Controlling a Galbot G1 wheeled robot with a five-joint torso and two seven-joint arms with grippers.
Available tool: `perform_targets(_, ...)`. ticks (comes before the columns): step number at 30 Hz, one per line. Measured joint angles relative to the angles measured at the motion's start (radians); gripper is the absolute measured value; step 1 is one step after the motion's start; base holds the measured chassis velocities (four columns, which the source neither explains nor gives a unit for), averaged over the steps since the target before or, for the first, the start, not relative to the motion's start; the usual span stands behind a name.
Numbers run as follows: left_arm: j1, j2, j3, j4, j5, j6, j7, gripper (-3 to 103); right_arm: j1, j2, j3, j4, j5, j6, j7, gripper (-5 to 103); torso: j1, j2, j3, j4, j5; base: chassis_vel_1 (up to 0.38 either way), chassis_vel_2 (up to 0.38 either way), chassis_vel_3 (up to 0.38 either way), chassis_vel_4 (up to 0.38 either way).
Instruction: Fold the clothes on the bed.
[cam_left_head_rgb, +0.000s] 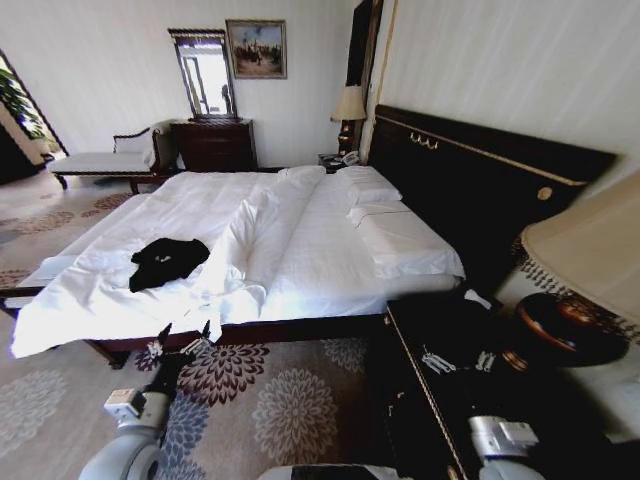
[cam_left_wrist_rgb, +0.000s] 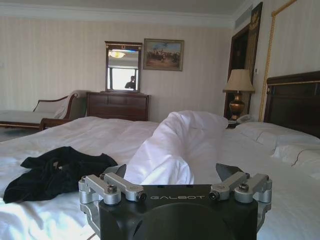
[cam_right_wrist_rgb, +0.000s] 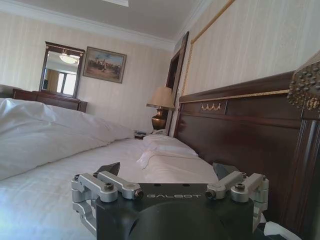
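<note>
Clothes (cam_left_head_rgb: 167, 262) sit in a crumpled black heap of soft cloth on the bed (cam_left_head_rgb: 330, 250) near its left edge. Left gripper (cam_left_head_rgb: 185, 336) hovers just off the bed's edge, fingers spread wide, holding nothing. Right gripper (cam_left_head_rgb: 455, 360) is spread wide too, over the dark nightstand (cam_left_head_rgb: 440, 400).

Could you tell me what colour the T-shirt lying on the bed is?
Black. The T-shirt shows best in the left wrist view, crumpled on the white bed.

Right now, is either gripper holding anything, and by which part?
Nothing is held. The left gripper and right gripper are open, short of the black T-shirt lying on the bed.
</note>
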Motion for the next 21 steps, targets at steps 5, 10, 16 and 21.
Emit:
perform_targets(5, -0.010, 0.007, -0.004, 0.000, -0.006, 0.000, -0.004, 100, 0.001, 0.004, 0.001, 0.000, -0.001, 0.001, 0.001, 100, 0.000, 0.000, 0.000, -0.0001, -0.0001, -0.159, 0.161, 0.160, -0.171)
perform_targets(10, -0.011, 0.007, 0.000, 0.002, -0.006, 0.000, -0.005, 100, -0.001, 0.004, 0.004, -0.001, -0.004, 0.003, 0.003, 100, 0.000, 0.000, 0.000, -0.0002, -0.0001, -0.146, 0.167, 0.153, -0.156)
perform_targets(16, -0.015, 0.006, 0.004, 0.004, -0.006, 0.000, -0.005, 100, 0.003, 0.005, 0.002, -0.007, -0.019, 0.005, 0.006, 100, 0.000, 0.000, 0.000, -0.0001, -0.0001, -0.170, 0.171, 0.181, -0.162)
perform_targets(21, -0.020, 0.007, 0.005, 0.003, -0.006, 0.001, -0.008, 100, 0.007, 0.001, 0.002, -0.009, -0.022, 0.003, 0.008, 100, 0.000, 0.000, 0.000, 0.0000, -0.0001, -0.146, 0.155, 0.161, -0.161)
